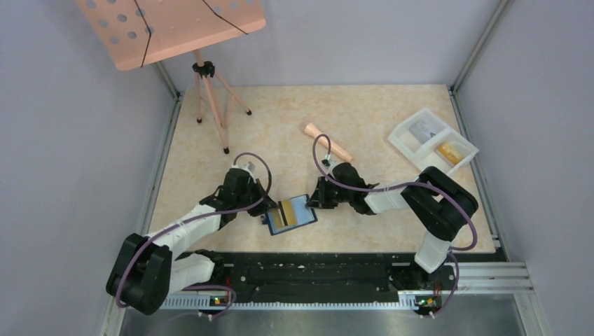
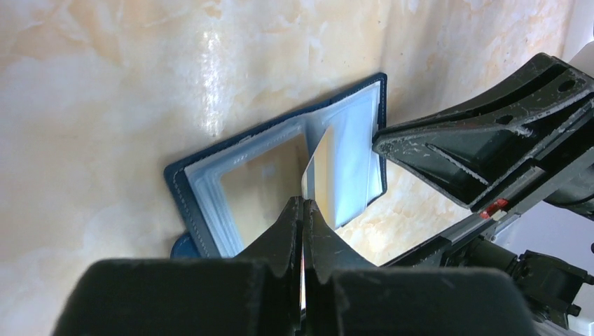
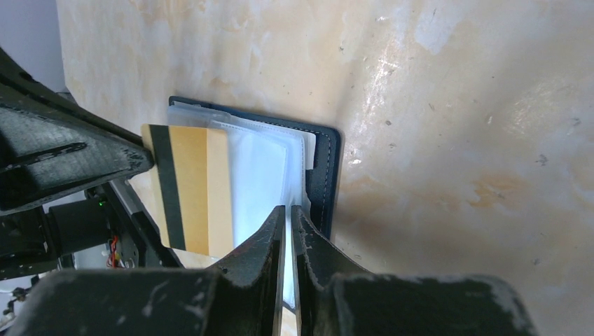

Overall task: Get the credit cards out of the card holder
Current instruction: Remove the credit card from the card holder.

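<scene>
The dark navy card holder (image 1: 300, 210) lies open on the table between my two arms, with its pale inner pockets (image 2: 358, 157) showing. A tan-gold credit card (image 3: 192, 185) with a black stripe sticks partly out of a pocket, tilted up off the spread. My left gripper (image 2: 302, 201) is shut on that card's near edge; in the top view it sits at the holder's left side (image 1: 268, 208). My right gripper (image 3: 288, 208) is shut on a clear pocket sheet at the holder's right edge (image 3: 326, 175). Other credit cards in the holder are hidden.
A white two-compartment tray (image 1: 403, 138) at the back right holds a pale card (image 1: 422, 131) and a gold one (image 1: 452, 150). A peach stick (image 1: 328, 142) lies mid-table. A tripod (image 1: 206, 94) with a peach perforated board stands at the back left.
</scene>
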Robot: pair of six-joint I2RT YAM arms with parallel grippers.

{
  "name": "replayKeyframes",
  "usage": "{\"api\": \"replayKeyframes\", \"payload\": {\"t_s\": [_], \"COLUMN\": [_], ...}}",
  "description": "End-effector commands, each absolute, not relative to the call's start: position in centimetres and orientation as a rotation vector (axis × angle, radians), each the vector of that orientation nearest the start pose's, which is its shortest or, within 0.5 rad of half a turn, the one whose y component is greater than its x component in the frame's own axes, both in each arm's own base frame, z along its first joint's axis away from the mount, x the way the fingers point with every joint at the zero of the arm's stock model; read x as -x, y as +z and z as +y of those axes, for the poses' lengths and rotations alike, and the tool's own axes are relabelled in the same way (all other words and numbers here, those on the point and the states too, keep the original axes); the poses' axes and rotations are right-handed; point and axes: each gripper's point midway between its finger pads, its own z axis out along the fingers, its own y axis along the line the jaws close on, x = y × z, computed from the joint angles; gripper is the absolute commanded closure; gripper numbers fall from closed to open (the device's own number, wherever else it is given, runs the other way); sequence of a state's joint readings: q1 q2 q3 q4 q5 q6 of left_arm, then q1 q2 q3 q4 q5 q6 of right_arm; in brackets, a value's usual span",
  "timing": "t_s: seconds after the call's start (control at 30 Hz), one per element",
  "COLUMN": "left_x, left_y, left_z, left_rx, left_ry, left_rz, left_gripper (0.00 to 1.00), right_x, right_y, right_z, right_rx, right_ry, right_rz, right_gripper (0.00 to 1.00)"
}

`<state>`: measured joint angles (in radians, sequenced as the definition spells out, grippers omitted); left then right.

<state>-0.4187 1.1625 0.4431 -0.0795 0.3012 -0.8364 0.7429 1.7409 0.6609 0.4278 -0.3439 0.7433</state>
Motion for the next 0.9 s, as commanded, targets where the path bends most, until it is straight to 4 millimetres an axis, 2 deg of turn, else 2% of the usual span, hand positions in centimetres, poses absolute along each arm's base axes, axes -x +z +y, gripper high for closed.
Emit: {"api": "replayKeyframes", "payload": {"t_s": [0.0,0.1,0.2,0.33,0.4,0.47,0.53,0.57,0.7,0.77,0.87], "left_x": [-22.7,-22.9,-23.1,-23.4,-23.5,-23.3,-23.2,-23.2,-22.8,-22.7,-22.4], "left_y": [7.2,8.4,10.2,12.5,13.6,14.2,14.7,14.9,15.6,15.9,16.0], "left_z": [-17.4,-16.8,-16.5,-16.4,-16.4,-16.4,-16.6,-16.6,-16.8,-17.1,-17.4], "left_rx": [0.391,0.408,0.423,0.461,0.49,0.529,0.578,0.607,0.695,0.715,0.745], "left_ry": [-0.82,-0.788,-0.788,-0.813,-0.836,-0.867,-0.902,-0.912,-0.953,-0.988,-1.028], "left_rz": [2.48,2.457,2.414,2.352,2.32,2.298,2.279,2.273,2.278,2.276,2.269], "left_gripper": [1.0,1.0,1.0,1.0,1.0,1.0,1.0,1.0,1.0,1.0,1.0], "right_x": [-23.5,-24.1,-24.8,-25.6,-24.6,-22.6,-20.4,-19.7,-18.1,-17.0,-16.7], "right_y": [0.9,2.4,4.9,9.7,13.0,16.2,18.7,19.5,19.9,19.8,19.3], "right_z": [31.0,31.2,31.7,32.7,33.6,34.0,34.0,34.1,35.0,35.8,37.1], "right_rx": [0.22,0.254,0.363,0.533,0.658,0.783,0.872,0.9,1.019,1.099,1.154], "right_ry": [0.972,0.963,0.951,0.874,0.876,0.844,0.808,0.806,0.781,0.72,0.609], "right_rz": [2.497,2.449,2.354,2.084,1.852,1.565,1.313,1.242,1.149,1.077,1.061], "right_gripper": [0.92,0.91,0.87,0.79,0.76,0.74,0.7,0.68,0.6,0.52,0.44]}}
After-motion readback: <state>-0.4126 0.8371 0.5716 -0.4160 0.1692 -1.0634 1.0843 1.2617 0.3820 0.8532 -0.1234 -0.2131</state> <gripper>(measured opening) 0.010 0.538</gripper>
